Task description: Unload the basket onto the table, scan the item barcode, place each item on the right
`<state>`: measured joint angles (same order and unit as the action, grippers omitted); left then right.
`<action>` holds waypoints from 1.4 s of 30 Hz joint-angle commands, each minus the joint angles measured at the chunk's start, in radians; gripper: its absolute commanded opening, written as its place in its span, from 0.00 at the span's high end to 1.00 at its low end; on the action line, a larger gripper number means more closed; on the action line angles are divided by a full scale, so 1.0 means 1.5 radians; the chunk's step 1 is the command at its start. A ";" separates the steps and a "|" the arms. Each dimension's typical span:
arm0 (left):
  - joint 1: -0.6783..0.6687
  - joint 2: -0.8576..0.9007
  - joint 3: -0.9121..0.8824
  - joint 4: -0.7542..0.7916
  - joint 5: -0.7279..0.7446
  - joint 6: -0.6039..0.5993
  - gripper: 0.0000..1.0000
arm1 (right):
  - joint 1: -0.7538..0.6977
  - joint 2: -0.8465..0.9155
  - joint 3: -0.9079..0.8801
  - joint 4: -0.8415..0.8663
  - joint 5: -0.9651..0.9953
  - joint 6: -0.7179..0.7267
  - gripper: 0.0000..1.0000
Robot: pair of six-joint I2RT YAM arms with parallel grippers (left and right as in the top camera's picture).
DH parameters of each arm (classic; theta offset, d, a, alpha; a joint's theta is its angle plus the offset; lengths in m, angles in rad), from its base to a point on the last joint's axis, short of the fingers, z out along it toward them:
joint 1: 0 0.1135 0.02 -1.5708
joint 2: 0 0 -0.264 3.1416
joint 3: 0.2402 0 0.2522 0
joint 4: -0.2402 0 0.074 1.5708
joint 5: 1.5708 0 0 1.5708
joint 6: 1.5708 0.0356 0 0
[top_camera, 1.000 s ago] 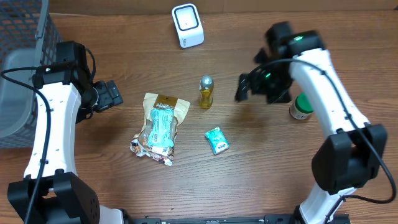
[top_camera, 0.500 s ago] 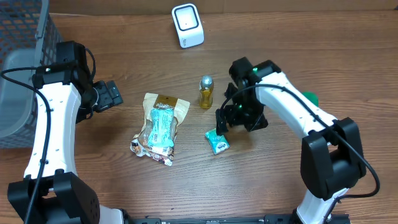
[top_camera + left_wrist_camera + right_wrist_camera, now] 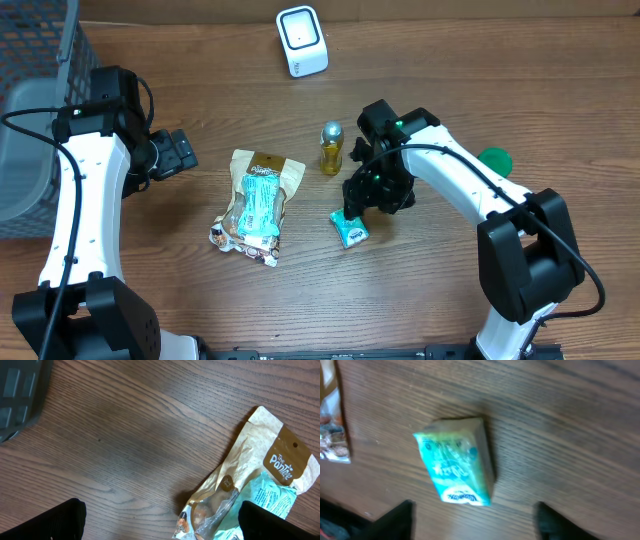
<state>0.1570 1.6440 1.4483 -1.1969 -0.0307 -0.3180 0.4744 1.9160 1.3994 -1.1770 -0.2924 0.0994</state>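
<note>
While the right gripper [image 3: 474,506] hangs over it, fingers apart, the teal packet [image 3: 349,227] lies flat near the bottle [image 3: 331,147], on its robot side. Left gripper [image 3: 160,515]: well left of bottle, fingers spread wide.

Teal packet [image 3: 350,228], lying flat, label up

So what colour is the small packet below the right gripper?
The small packet is teal-green with white print; the right wrist view shows it best.
</note>
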 commanded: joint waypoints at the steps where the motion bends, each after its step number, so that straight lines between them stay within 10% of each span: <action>1: 0.000 0.000 0.003 0.000 -0.002 0.000 0.00 | 0.014 0.003 -0.004 0.002 -0.016 0.005 0.52; 7: 0.000 0.000 0.003 0.001 -0.002 0.000 0.00 | 0.036 0.003 -0.004 0.002 -0.016 0.005 0.96; 42: 0.000 0.000 0.003 0.001 -0.002 0.000 0.00 | 0.160 0.003 -0.004 0.196 -0.020 0.108 0.89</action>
<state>0.1570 1.6440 1.4483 -1.1969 -0.0307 -0.3180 0.7086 1.9163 1.3991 -0.9070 -0.3115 0.2008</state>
